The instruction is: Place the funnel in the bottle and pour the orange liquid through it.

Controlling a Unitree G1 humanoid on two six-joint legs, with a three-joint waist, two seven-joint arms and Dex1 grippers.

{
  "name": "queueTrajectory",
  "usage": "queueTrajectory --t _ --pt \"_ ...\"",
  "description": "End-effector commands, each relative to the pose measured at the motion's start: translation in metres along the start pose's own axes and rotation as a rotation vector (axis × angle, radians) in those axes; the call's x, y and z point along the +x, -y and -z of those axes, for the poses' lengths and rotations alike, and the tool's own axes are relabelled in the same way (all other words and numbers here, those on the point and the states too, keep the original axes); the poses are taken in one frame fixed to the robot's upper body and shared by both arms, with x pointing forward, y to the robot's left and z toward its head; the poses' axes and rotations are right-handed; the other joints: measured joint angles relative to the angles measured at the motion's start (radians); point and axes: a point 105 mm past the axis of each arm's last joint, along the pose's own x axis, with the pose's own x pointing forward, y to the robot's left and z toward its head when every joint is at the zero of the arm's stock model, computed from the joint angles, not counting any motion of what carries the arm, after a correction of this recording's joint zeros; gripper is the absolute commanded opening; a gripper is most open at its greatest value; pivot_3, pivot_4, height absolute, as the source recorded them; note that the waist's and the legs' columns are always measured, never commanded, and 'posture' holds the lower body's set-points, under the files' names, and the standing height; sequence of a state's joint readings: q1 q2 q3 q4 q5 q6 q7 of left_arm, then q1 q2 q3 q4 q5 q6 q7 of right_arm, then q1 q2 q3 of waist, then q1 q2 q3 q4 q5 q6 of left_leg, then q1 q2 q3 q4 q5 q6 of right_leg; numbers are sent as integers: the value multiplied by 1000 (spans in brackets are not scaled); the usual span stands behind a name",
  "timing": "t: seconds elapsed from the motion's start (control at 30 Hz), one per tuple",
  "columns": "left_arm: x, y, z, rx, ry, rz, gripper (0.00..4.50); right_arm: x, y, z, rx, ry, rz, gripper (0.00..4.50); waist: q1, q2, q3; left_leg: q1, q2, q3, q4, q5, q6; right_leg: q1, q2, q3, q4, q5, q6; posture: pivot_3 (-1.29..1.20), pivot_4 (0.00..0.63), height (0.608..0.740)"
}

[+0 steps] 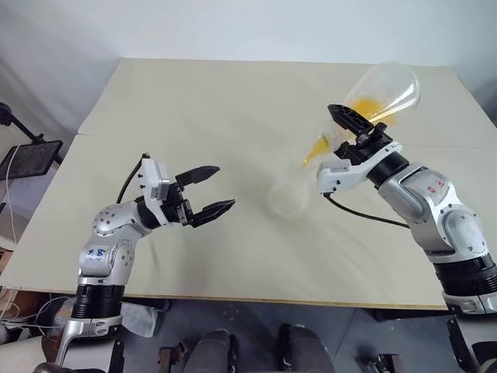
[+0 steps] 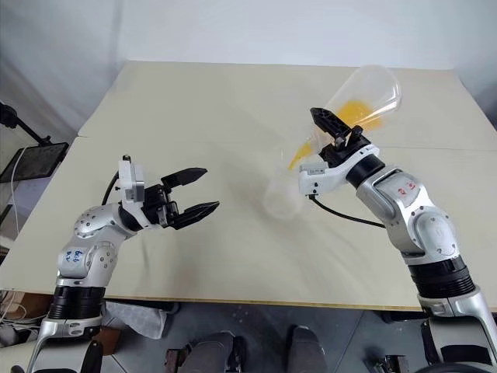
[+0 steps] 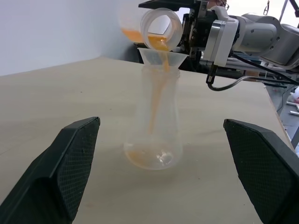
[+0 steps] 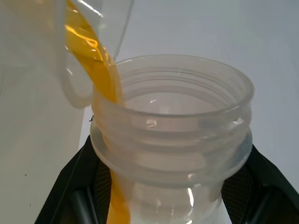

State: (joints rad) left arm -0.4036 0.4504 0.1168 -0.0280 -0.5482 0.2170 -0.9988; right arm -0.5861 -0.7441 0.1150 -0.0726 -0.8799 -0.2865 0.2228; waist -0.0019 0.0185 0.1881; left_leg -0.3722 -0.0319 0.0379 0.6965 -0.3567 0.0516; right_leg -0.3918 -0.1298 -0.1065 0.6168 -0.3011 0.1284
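Pour's underway rn. Funnel (image 3: 163, 56) is already seated in the mouth of the bottle (image 3: 156, 130), which stands on the table (image 1: 194, 101) around frame center in the head view. Right gripper (image 1: 353, 128), upper right, is clamped round the neck of a clear container (image 1: 384, 89) tipped mouth-down over the funnel. Orange liquid (image 3: 156, 98) is streaming thru it, w/ a thin pool on the bottle's bottom. Decent amt is left in the tipped container, so I'd say only just begun. Left gripper (image 1: 225, 186), left of center, is spread wide w/ nothing in it, well apart from the bottle. To do: finish emptying.
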Motion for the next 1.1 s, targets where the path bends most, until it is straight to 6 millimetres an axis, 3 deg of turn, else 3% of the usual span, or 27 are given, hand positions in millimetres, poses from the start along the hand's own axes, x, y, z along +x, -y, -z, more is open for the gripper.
queueTrajectory --t 0.03,1.1 --pt "4 3 -11 45 32 22 4500 2 23 1 -61 14 78 2557 0 0 0 0 0 0 0 0 0 0 0 0 0 0 0 0 150 740" --pt "7 3 -10 43 50 19 4500 4 29 -1 -113 62 99 2557 0 0 0 0 0 0 0 0 0 0 0 0 0 0 0 0 150 740"
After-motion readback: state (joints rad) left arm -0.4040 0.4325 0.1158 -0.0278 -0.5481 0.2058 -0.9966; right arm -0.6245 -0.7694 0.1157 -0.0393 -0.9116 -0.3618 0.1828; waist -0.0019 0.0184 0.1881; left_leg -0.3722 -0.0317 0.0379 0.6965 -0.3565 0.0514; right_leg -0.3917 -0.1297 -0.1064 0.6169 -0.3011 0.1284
